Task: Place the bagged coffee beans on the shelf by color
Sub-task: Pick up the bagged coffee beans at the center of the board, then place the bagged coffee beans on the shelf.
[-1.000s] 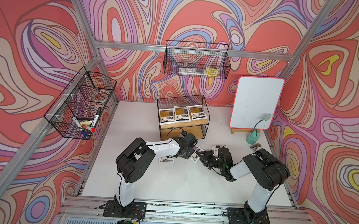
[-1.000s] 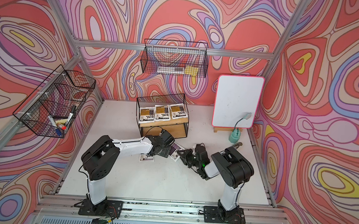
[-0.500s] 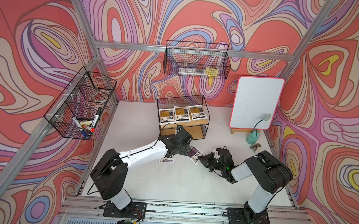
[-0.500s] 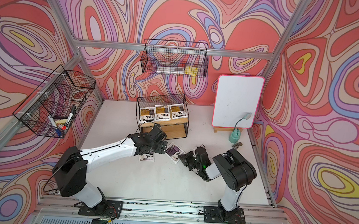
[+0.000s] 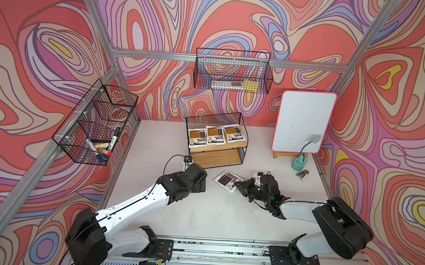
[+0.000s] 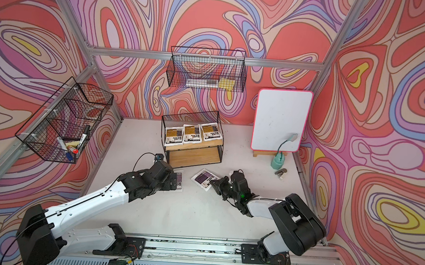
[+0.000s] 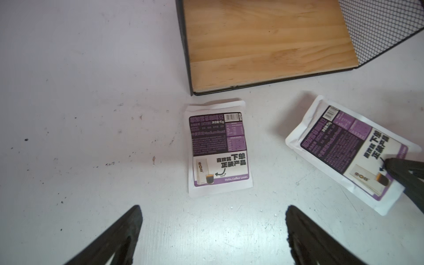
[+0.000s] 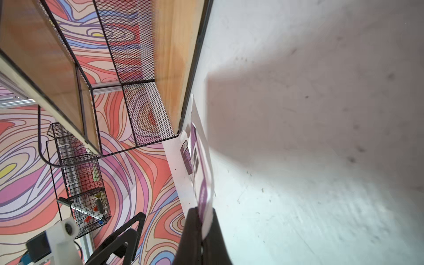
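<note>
Pickup is in hand — a purple pouch (image 5: pixel 227 180), above the surface (image 5: pixel 200 214) before the shelf (image 5: pixel 200 150), is clamped by the right fingers (image 8: pixel 191 229); the left fingers (image 7: pixel 119 231) are spread. A lift onto the lower board (image 5: pixel 220 158) is needed.

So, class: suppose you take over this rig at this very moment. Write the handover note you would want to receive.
Left end effector: open, poised near the loose purple pouch, not touching it.
Right end effector: shut on an edge of the other purple pouch.
Where: the loose purple pouch is on the table in front of the shelf. The gripped one is lifted above it.
Done: three orange-brown pouches lie in a row on the top board.
Left: both purple pouches go on the lower board, which looks bare.
</note>
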Available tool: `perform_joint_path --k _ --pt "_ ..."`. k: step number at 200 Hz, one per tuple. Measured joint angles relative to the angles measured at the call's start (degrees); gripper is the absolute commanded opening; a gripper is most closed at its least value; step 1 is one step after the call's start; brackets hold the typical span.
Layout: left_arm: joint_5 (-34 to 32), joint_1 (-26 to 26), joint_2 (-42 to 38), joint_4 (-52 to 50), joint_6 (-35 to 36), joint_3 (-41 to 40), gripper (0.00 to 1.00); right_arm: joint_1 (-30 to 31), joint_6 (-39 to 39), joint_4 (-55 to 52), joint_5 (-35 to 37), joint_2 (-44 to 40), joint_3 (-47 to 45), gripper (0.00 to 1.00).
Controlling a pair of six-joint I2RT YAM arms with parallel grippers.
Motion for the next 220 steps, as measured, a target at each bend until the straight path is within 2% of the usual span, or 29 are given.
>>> perform_joint_path --k 50,142,220 --pt "0.9 6.4 -3.2 0.0 -3.0 -2.1 0.99 6.0 2.8 1.7 7.5 3.8 6.6 0.00" --pt "10.6 23.3 -3.9 2.8 -5.3 -2.1 0.99 8.5 7.7 11.8 18.9 23.2 21.9 0.00" --pt "13.6 24.9 -3.8 4.0 -7.3 -2.1 0.99 11.1 11.5 4.2 26.3 31.9 36.7 0.00"
